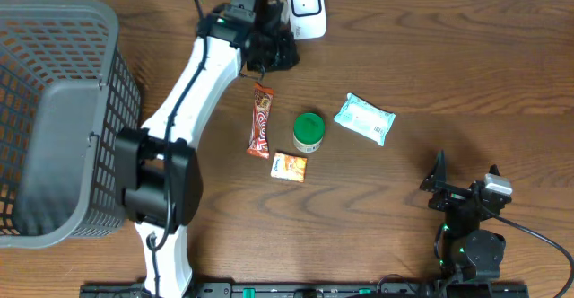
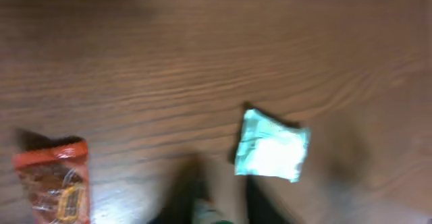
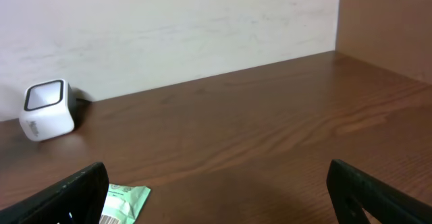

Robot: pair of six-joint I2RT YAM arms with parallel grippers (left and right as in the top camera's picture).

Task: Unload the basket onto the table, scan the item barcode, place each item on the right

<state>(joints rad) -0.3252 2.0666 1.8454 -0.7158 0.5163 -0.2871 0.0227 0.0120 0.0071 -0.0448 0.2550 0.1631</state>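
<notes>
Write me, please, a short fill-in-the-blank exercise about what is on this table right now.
1. The round tub beside the candy bar is ___.
2. The right gripper holds nothing, and its jaws stand ___.
3. The left gripper hovers close to the white ___.
4. At the left edge of the overhead view stands a gray mesh ___.

Missing words: green; open; scanner; basket.

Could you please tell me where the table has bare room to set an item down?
Free: the wood right of the scanner and the white-green packet; also the front strip below the orange packet. Crowded: around the candy bar and green tub.
</notes>
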